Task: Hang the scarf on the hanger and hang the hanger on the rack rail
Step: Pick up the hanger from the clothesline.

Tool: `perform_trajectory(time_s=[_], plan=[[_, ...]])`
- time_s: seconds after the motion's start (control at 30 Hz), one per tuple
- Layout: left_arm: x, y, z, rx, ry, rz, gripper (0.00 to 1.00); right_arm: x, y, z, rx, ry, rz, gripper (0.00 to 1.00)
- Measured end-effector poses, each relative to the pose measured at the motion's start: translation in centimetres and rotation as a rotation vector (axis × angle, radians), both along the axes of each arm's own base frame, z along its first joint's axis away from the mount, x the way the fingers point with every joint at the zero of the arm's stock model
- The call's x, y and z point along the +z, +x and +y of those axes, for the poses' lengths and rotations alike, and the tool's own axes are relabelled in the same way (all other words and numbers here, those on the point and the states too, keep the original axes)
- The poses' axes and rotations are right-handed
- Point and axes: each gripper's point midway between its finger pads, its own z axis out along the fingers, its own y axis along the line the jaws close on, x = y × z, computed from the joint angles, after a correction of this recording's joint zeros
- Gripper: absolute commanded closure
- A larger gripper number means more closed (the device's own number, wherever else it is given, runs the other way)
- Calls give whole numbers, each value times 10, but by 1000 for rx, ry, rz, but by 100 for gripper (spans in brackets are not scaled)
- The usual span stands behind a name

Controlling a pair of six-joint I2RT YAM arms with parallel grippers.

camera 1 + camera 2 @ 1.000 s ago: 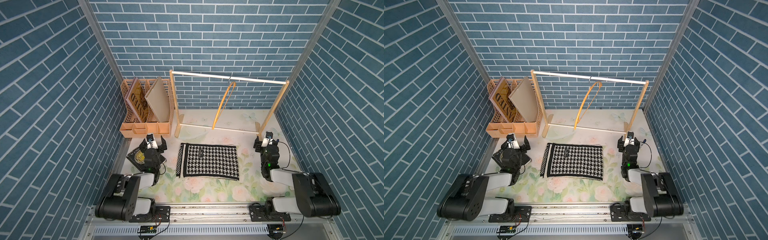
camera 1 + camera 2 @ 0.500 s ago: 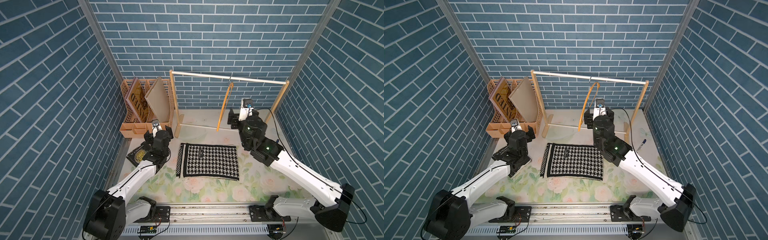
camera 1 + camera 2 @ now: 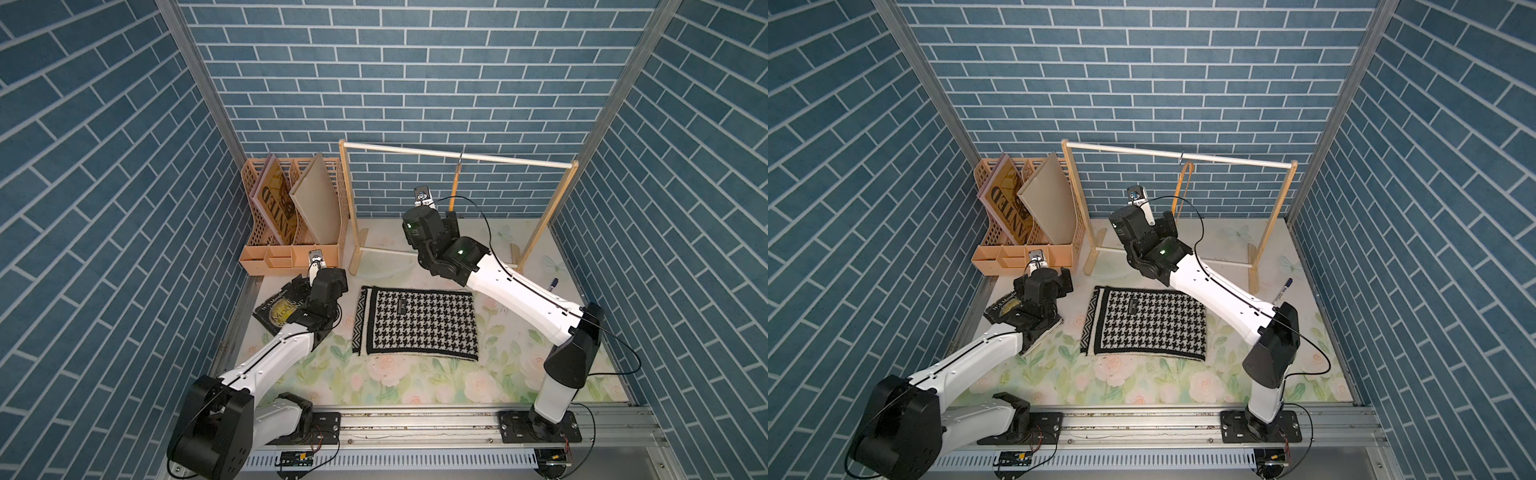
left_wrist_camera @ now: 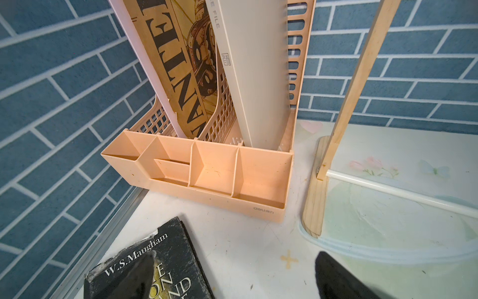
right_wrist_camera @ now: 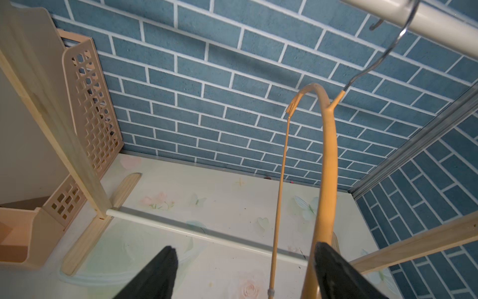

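The black-and-white houndstooth scarf (image 3: 415, 322) (image 3: 1146, 324) lies flat on the floral mat, with its zigzag band toward the left arm. The light-wood hanger (image 3: 455, 187) (image 3: 1183, 187) (image 5: 327, 168) hangs by its metal hook from the rack's top rail. My right gripper (image 3: 451, 218) (image 3: 1167, 222) (image 5: 244, 248) is raised to the hanger's lower end and stands open. The thin crossbar (image 5: 278, 207) passes between its jaws, and the thick arm runs beside one finger (image 5: 333, 271). My left gripper (image 3: 318, 279) (image 3: 1040, 279) (image 4: 234, 259) is open and holds nothing, raised near a black book's corner, left of the scarf.
The wooden rack (image 3: 457, 156) spans the back, its foot (image 4: 314, 196) and low bar near the left gripper. A peach file organiser (image 3: 291, 257) (image 4: 219, 181) with folders fills the back left corner. A black book (image 3: 276, 309) (image 4: 144, 271) lies under the left arm. A pen (image 3: 552, 284) lies at the right.
Both arms have lifted out of their folded rest poses. The right arm reached back and up to the hanger, its jaws widening. The left arm stretched toward the organiser.
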Motion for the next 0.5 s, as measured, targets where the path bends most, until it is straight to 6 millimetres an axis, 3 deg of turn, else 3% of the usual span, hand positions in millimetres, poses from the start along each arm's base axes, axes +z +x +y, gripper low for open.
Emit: perform_trajectory(time_s=[0.13, 0.37, 0.5], plan=[[-1, 0, -2, -9, -8, 4, 0, -12, -2, -4, -15, 10, 20, 14], [-6, -3, -1, -8, -12, 16, 0, -68, -20, -29, -35, -54, 94, 14], [-6, -5, 0, -5, -13, 13, 0, -67, -31, -42, -28, -40, 90, 15]])
